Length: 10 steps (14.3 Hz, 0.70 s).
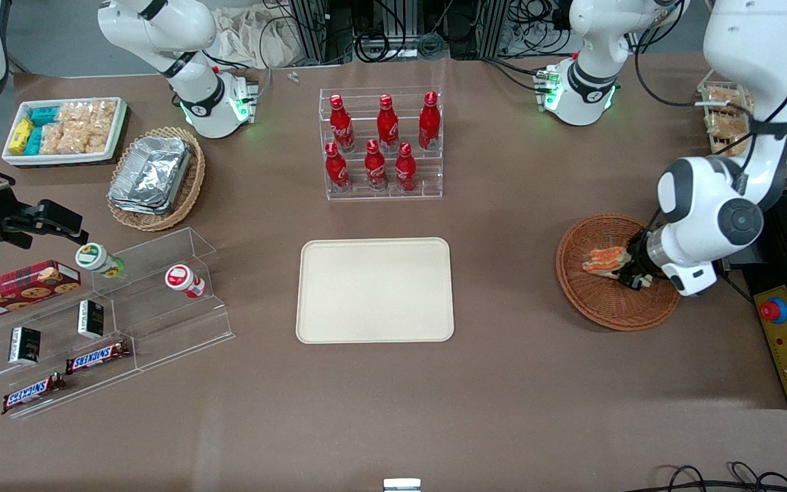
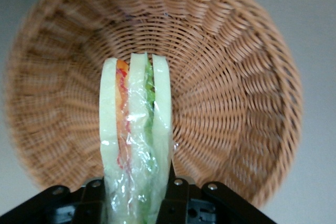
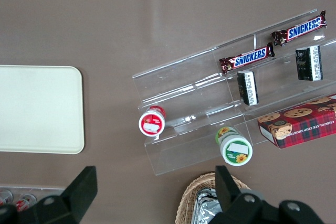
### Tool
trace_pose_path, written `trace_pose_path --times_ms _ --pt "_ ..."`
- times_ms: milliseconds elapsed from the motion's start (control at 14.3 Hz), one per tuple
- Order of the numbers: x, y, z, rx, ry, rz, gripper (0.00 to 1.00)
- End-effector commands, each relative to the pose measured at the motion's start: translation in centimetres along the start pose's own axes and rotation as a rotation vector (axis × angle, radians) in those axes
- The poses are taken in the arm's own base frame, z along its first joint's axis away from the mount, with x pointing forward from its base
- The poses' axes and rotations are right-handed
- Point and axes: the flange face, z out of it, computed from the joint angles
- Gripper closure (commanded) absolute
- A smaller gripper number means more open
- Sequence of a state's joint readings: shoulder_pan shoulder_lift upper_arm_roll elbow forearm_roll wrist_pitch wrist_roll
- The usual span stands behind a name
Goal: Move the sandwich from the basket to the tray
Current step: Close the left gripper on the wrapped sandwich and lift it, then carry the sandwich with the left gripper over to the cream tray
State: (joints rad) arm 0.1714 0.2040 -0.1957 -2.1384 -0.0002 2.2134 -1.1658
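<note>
The tray lies flat and bare at mid-table, nearer the front camera than the bottles, with open tabletop between it and the basket. Over the basket, at the working arm's end, the gripper clamps the wrapped sandwich by its bread faces, so the filling probably stays in; only the basket's low rim needs clearing

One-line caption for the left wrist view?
Left gripper shut on plastic-wrapped triangular sandwich, over the round reddish-brown wicker basket.
</note>
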Motion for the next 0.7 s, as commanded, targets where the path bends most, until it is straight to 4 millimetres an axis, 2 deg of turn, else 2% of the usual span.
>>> trace_pose_path --times_ms 0,140,209,279,488,628 --pt "-4.3 -0.9 -9.2 0.021 0.031 0.214 1.00" --pt "-8.8 0.5 -13.1 0.059 0.014 0.422 1.00" --pt "-12.0 1.8 -14.5 0.060 0.012 0.517 1.00" --pt "-14.9 3.2 -14.8 0.050 0.010 0.590 1.00" --pt "-24.6 7.9 -13.4 -0.006 -0.029 0.823 1.00" --pt "-30.2 9.3 -11.9 -0.061 -0.010 0.960 1.00"
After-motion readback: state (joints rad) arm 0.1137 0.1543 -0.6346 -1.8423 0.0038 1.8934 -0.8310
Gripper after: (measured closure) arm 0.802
